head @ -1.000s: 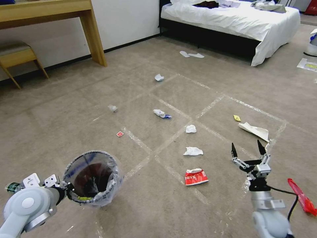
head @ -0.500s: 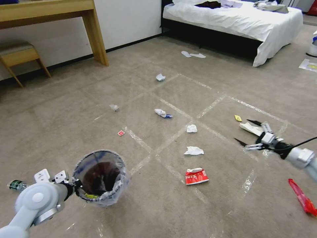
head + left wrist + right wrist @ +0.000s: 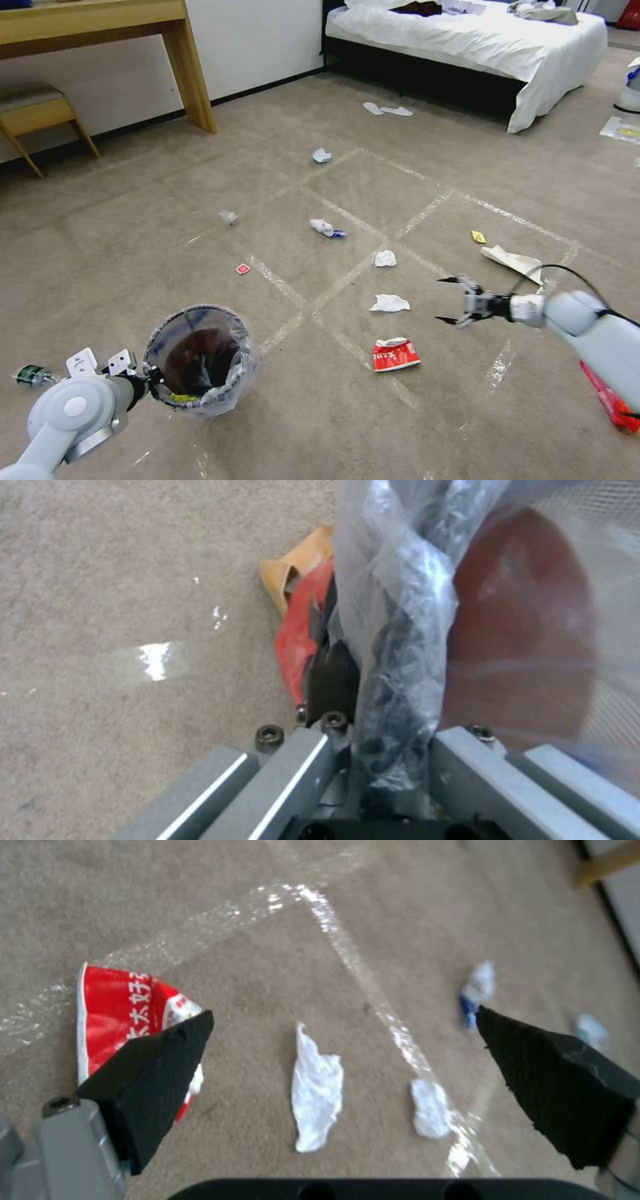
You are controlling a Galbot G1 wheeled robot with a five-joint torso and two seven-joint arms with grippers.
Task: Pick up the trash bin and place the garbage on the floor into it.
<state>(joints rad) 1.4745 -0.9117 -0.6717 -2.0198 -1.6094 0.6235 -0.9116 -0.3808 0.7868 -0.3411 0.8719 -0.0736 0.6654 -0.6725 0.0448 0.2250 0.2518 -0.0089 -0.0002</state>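
Note:
The trash bin (image 3: 200, 360), dark red inside with a crinkly clear liner, hangs at lower left with my left gripper (image 3: 143, 385) shut on its rim (image 3: 400, 670). My right gripper (image 3: 443, 300) is open and points left, low over the carpeted floor (image 3: 300, 413), just right of a white tissue (image 3: 390, 304) and a crushed red-white cup (image 3: 395, 355). Between its fingers I see the tissue (image 3: 317, 1095), with the cup (image 3: 123, 1010) to one side. More garbage lies around: another tissue (image 3: 385, 259), a white-blue wrapper (image 3: 327, 229), white paper (image 3: 513, 262), a red wrapper (image 3: 610, 400).
A bed (image 3: 480, 40) stands at the back right, with slippers (image 3: 387, 109) before it. A wooden desk leg (image 3: 190, 73) and stool (image 3: 37, 113) are at the back left. A small bottle (image 3: 30, 375) lies beside my left arm. Red and brown litter (image 3: 300, 630) lies under the bin.
My right arm has swung from upright to pointing left and dropped toward the tissue and cup, fingers still open. The bin stays held in my left gripper, shifting only slightly.

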